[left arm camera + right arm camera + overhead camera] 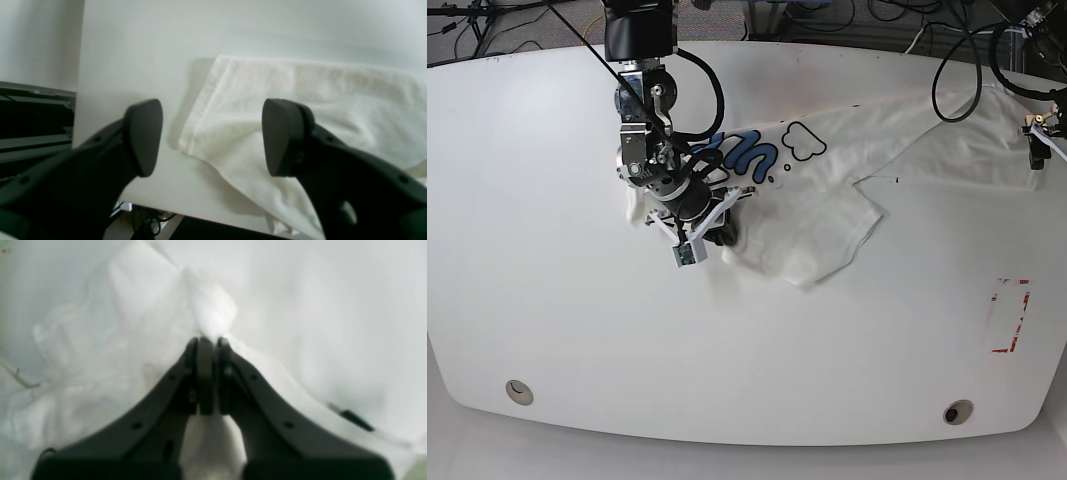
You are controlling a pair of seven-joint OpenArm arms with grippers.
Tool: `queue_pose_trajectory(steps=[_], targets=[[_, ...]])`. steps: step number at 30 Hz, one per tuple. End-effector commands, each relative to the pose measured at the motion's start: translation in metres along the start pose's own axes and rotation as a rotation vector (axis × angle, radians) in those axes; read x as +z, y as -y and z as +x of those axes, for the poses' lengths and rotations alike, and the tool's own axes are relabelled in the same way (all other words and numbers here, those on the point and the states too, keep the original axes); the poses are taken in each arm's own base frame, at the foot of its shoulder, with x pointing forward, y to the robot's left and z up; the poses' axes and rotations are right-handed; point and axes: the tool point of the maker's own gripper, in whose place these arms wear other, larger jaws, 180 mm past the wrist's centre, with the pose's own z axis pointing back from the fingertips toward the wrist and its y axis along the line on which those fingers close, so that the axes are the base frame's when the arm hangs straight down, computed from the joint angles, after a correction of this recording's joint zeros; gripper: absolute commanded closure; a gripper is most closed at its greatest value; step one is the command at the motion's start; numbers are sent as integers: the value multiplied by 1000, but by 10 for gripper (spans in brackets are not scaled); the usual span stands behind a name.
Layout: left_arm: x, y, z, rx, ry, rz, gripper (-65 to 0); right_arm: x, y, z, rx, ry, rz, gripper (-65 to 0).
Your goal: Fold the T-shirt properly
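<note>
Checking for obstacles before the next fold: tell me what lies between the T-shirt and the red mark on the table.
Only bare white table lies between the T-shirt and the red mark, as the base view shows.

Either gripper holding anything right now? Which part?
Right gripper is shut on a pinched bunch of the T-shirt at its crumpled left end in base view. Left gripper is open, holding nothing.

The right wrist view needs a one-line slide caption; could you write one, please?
Right gripper shut on a pinched fold of the white T-shirt, the crumpled cloth covering the left and bottom of the frame.
</note>
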Motion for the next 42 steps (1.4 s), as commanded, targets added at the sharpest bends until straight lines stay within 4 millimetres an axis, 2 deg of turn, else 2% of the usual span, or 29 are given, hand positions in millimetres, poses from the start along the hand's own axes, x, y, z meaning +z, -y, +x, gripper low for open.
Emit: queue_pose_trajectory(steps=[1, 4, 8, 20, 28, 42], targets=[[4, -6, 14, -27, 40, 17, -429, 4, -10, 25, 14, 69, 28, 0], [3, -4, 12, -21, 39, 13, -430, 12, -10, 37, 37, 100, 20, 0], [2, -3, 10, -18, 34, 12, -430, 17, -12, 44, 56, 117, 21, 0], [-6, 2, 6, -7, 19, 7, -433, 33, -9, 51, 69, 146, 5, 0], [-14, -3, 9, 30, 23, 3, -434, 46, -13, 66, 109, 169, -2, 0], [-26, 2, 13, 64, 20, -28, -434, 60, -19, 66, 132, 132, -7, 0]])
